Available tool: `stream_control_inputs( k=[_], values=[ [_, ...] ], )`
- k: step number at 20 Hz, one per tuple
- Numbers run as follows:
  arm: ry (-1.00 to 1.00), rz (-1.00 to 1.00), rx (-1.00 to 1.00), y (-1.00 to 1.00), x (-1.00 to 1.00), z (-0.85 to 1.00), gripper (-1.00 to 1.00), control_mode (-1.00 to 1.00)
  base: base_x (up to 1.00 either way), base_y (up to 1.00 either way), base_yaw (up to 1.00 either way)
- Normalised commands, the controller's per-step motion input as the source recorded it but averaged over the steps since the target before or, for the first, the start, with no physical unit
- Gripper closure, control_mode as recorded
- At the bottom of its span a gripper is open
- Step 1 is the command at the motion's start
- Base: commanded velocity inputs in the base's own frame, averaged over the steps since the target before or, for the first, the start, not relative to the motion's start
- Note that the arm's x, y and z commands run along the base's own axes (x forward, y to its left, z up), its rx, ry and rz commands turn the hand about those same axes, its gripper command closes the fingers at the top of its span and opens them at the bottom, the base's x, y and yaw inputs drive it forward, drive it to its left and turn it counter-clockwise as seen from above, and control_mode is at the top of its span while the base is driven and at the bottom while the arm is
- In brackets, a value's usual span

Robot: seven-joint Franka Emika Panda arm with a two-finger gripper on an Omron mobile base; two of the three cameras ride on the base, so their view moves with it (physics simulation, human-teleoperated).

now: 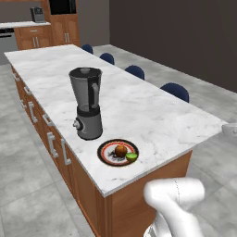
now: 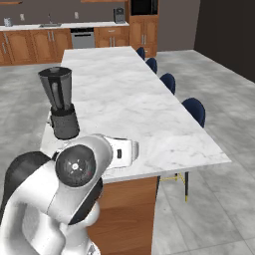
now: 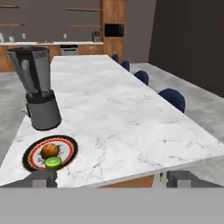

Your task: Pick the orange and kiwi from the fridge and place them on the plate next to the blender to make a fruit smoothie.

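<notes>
Plate (image 1: 105,156) on marble island (image 1: 139,106)

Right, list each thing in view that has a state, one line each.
Orange: on the plate, free of the jaws.
Kiwi: on the plate, beside the orange.
Plate: flat on the counter, next to the blender, holding both fruits.
Blender: upright, lid on.
Gripper: jaws wide open, holding nothing, apart from the plate.

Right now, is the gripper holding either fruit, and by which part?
Nothing is held. The gripper is open and empty; the orange and kiwi both lie on the plate beside the blender.
</notes>
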Motion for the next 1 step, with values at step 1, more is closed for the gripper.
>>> stream_control_inputs(
  k=[1],
  values=[
    [-0.41, -0.27, 0.26, -0.59, 0.00, 0.05, -1.00, -1.00, 0.00, 0.00, 0.00]
  ],
)
